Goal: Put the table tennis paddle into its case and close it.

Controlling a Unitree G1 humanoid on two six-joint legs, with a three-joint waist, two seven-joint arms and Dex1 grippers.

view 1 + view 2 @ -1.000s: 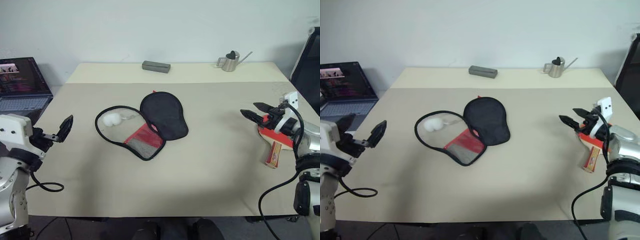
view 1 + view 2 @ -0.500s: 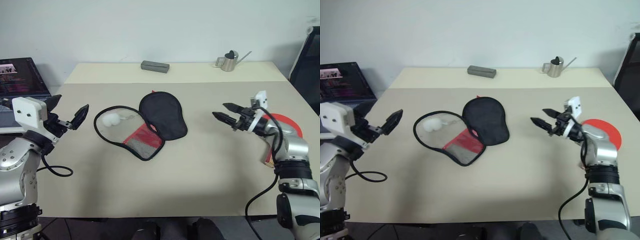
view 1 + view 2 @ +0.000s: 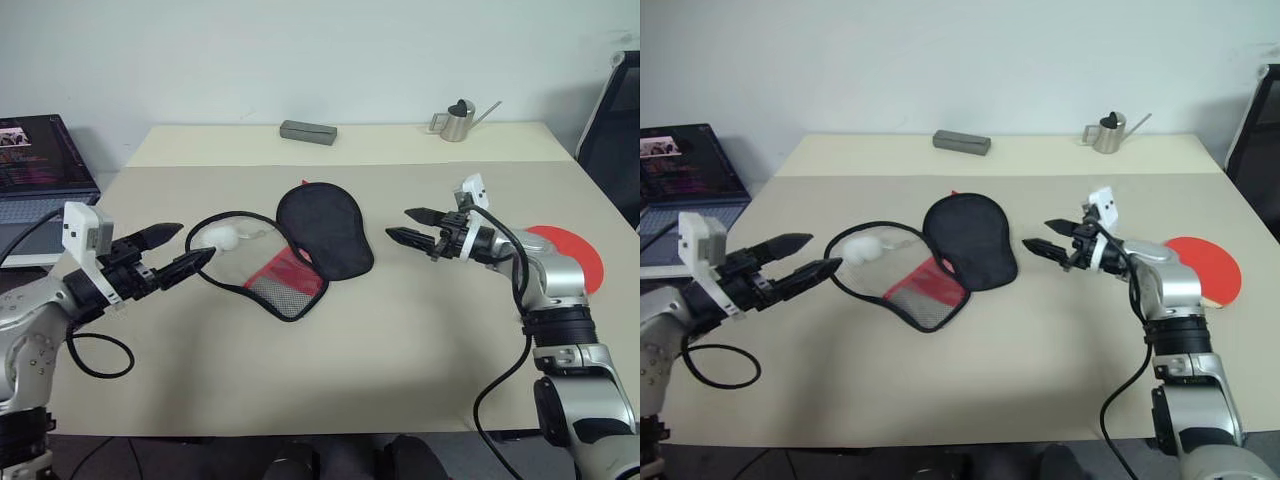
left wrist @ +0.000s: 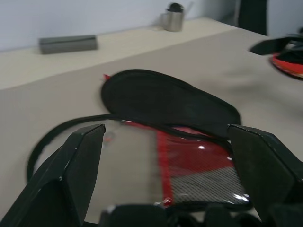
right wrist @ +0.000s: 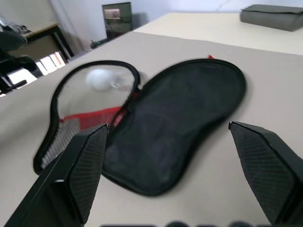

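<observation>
**A:** A beige counter (image 3: 330, 350) against a pale wall. The case (image 3: 290, 245) lies unzipped mid-counter, its black-lined lid flopped toward the robot's right, its red-and-mesh half with the white table tennis balls toward the left. Which arm is nearer?

**B:** Both flank it. The left gripper (image 3: 178, 253) sits just beside the black-trimmed rim of the open half, jaws spread and grasping nothing. The right gripper (image 3: 410, 226) hovers near the lid's far edge, jaws likewise released and empty.

**A:** And the table tennis paddle (image 3: 1205, 268)?

**B:** Well apart, flat at the counter's right edge behind the right arm, red face up, handle largely hidden. The case's long axis runs roughly across, from left jaws to right. The right arm looks better placed for the paddle.
</observation>
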